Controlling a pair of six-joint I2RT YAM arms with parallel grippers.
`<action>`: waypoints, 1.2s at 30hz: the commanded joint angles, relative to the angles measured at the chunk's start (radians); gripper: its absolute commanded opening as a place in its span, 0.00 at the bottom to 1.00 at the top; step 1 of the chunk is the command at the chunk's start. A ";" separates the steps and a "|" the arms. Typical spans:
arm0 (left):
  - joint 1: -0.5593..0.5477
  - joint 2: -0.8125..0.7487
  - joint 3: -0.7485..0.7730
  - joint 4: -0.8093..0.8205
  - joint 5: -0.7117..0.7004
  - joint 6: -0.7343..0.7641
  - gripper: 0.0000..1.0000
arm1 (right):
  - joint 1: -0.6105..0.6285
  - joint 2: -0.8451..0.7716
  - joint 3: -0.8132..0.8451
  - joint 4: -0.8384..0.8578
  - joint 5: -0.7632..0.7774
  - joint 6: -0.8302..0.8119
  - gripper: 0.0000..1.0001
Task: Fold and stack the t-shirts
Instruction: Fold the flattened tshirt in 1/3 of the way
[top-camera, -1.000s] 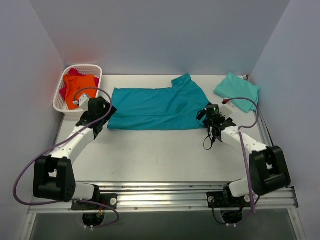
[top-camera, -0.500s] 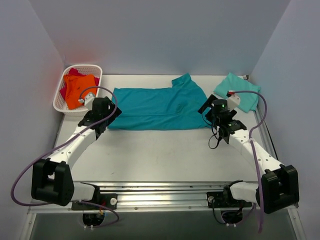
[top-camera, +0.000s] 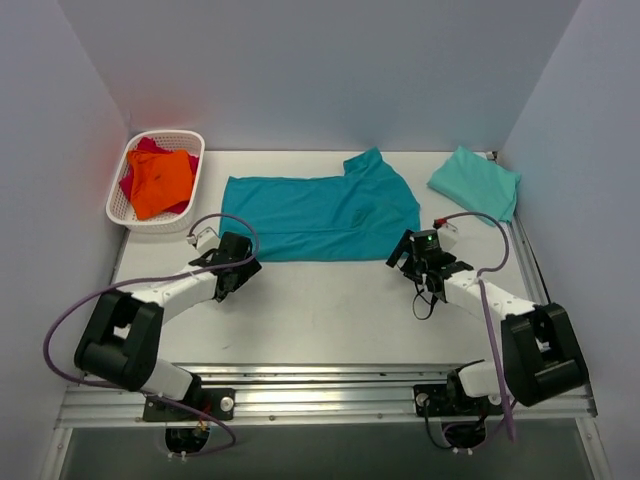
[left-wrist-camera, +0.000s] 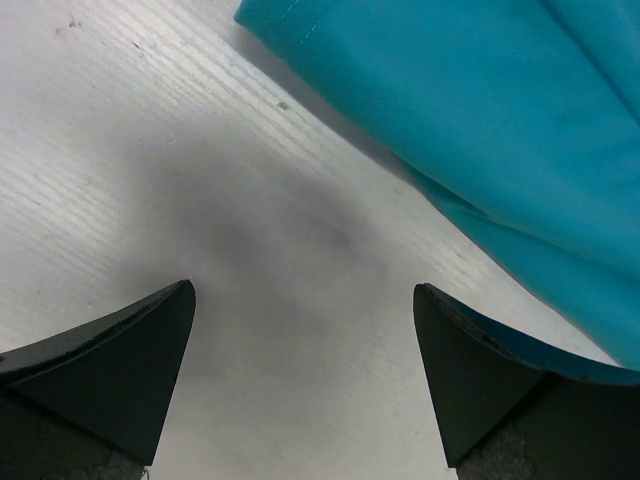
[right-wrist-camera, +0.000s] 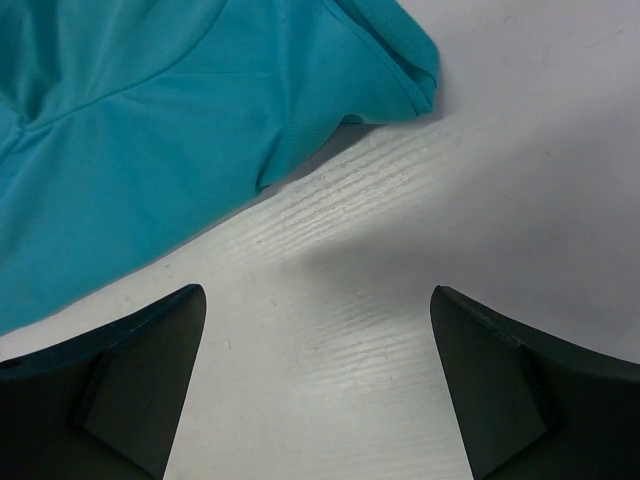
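Note:
A deep teal t-shirt (top-camera: 315, 216) lies spread and partly folded across the table's middle back. Its edge shows in the left wrist view (left-wrist-camera: 480, 110) and the right wrist view (right-wrist-camera: 170, 130). A folded mint-green t-shirt (top-camera: 475, 182) lies at the back right. An orange t-shirt (top-camera: 160, 182) and a magenta-red one (top-camera: 132, 180) sit in the white basket (top-camera: 195, 140). My left gripper (top-camera: 243, 270) is open and empty, low over bare table just off the teal shirt's near-left corner. My right gripper (top-camera: 408, 256) is open and empty beside its near-right corner.
Grey walls close in the table at the left, back and right. The basket stands at the back left corner. A metal rail (top-camera: 320, 385) runs along the near edge by the arm bases. Bare table (top-camera: 320, 310) lies in front of the teal shirt.
Both grippers have drawn back toward me and come down off the teal shirt's ends to the table by its near corners. The shirt lies where it was.

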 joint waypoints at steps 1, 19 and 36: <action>0.015 0.103 0.057 0.112 -0.036 -0.043 1.00 | 0.003 0.078 0.047 0.061 -0.013 -0.014 0.91; 0.074 0.206 0.121 0.158 -0.093 -0.034 1.00 | -0.020 0.291 0.165 0.076 0.034 -0.007 0.90; 0.112 0.159 0.046 0.253 -0.122 -0.032 0.93 | -0.096 0.356 0.179 0.086 0.113 0.008 0.88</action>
